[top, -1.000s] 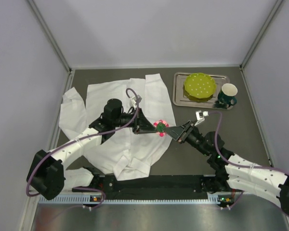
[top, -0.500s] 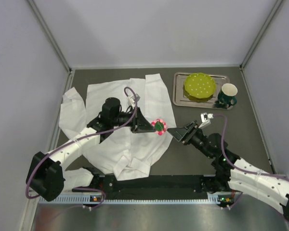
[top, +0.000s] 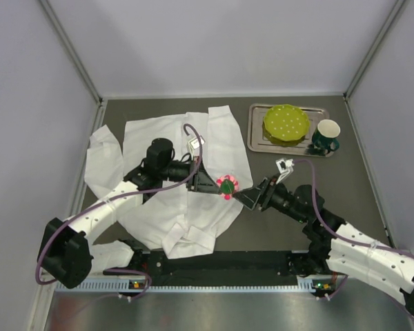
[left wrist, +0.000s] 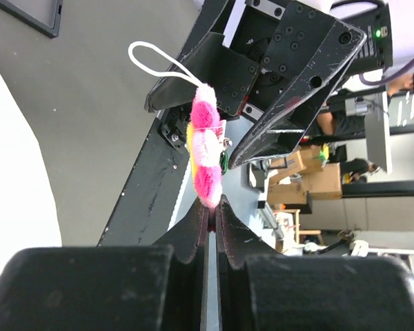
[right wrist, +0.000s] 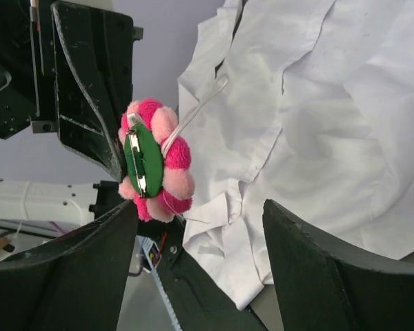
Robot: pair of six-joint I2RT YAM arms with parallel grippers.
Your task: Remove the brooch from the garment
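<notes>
Pale walls close in a dark grey bench (top: 359, 186). Nearest, the right end effector (top: 243, 196) has its fingers spread wide and empty, just right of the small pink flower-shaped brooch (top: 227, 185). The left end effector (top: 217, 186) presses its fingers together on a petal at the rim, holding the brooch above the right edge of the large wrinkled white shirt (top: 159, 145); whether it is quite free of the cloth I cannot tell. Held roughly flat, the disc faces its green backing upward, the metal clasp lying along that oval's length. It looks light and squashy, stiff only at the back, so grip there, clear of the pin.
</notes>
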